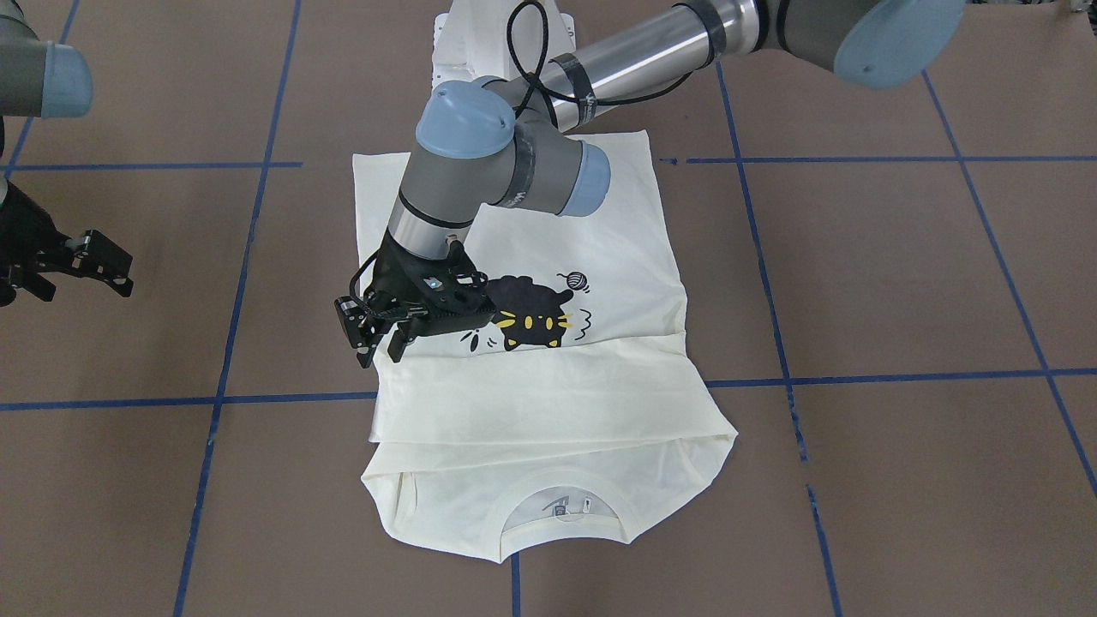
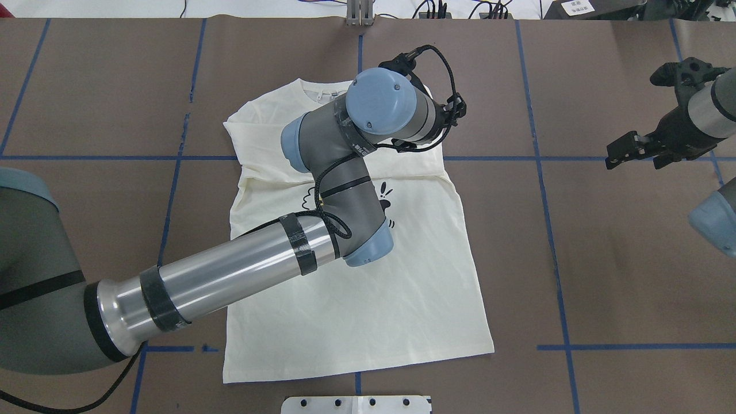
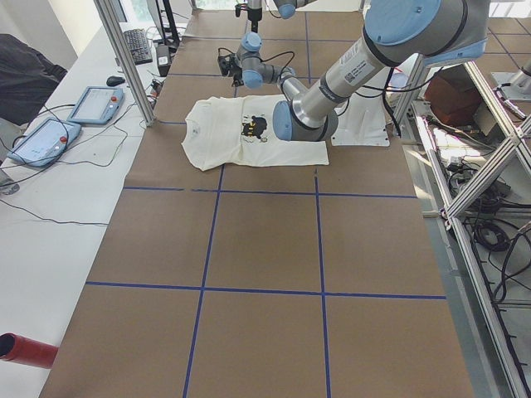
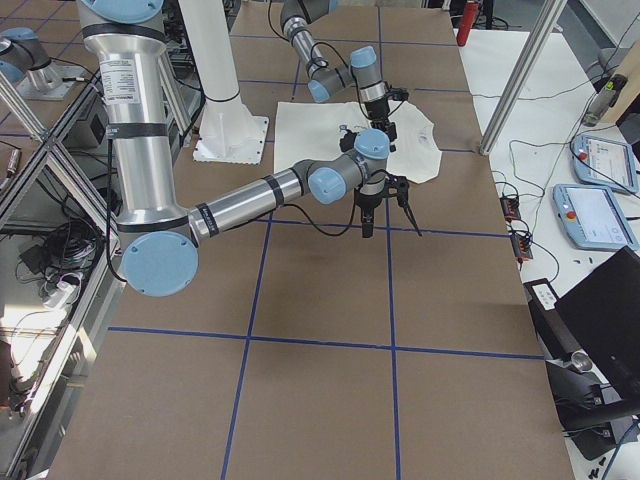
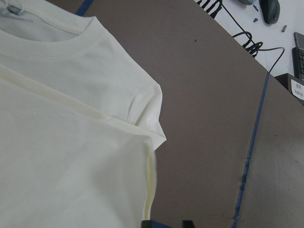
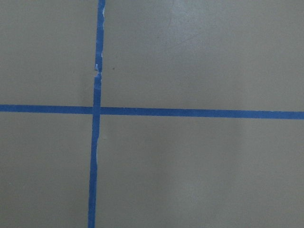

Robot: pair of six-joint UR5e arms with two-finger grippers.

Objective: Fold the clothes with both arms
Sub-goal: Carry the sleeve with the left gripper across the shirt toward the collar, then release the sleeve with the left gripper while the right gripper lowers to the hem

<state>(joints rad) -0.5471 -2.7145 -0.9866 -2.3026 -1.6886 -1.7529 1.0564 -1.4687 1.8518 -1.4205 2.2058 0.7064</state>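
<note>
A cream T-shirt (image 1: 548, 403) lies flat on the brown table, its black cat print (image 1: 531, 313) facing up and a band of cloth folded across the chest. Its collar (image 1: 561, 506) points away from the robot. My left gripper (image 1: 381, 347) hovers open just over the shirt's side edge by that folded band, nothing between its fingers. The left wrist view looks down on the shirt's shoulder (image 5: 71, 142). In the overhead view the wrist hides most of that gripper. My right gripper (image 2: 635, 163) hangs open over bare table, well off to the shirt's side, also open in the exterior right view (image 4: 388, 228).
Blue tape lines (image 6: 97, 111) divide the brown table into squares. The white pedestal base (image 2: 356, 404) sits at the robot's edge behind the shirt. Teach pendants (image 3: 91, 104) and cables lie on a side table beyond the far edge, behind metal frame posts (image 4: 520, 70).
</note>
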